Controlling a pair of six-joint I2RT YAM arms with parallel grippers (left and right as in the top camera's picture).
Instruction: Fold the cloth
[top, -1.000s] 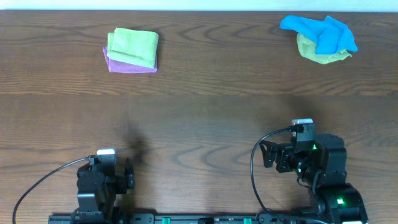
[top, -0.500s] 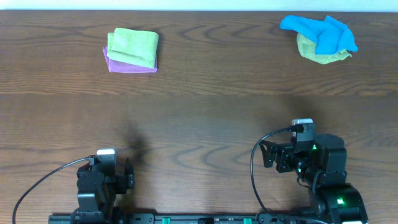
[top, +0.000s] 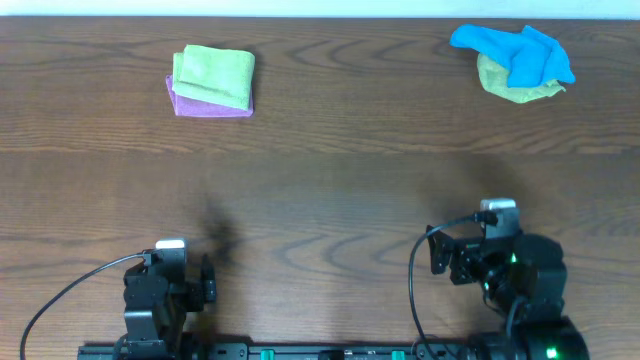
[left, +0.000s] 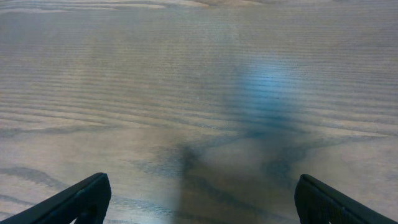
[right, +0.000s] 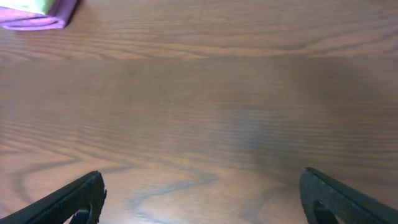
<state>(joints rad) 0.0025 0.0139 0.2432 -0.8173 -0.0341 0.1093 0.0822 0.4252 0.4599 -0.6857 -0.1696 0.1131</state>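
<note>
Both pincers released, empty. Cloth (top: 213, 72) lay folded atop the purple cloth (top: 205, 106), far left of the table (top: 330, 180), long side running 9-to-3. It was at about 12 o'clock from my left pincer (left: 202, 202) and 10 o'clock from my right pincer (right: 202, 196). Left nearer, I judged.

The lime-green cloth (top: 214, 74) lies folded into a compact, slightly skewed rectangle. It rests atop a purple cloth (top: 200, 106), far left on the surface (top: 330, 150).
</note>
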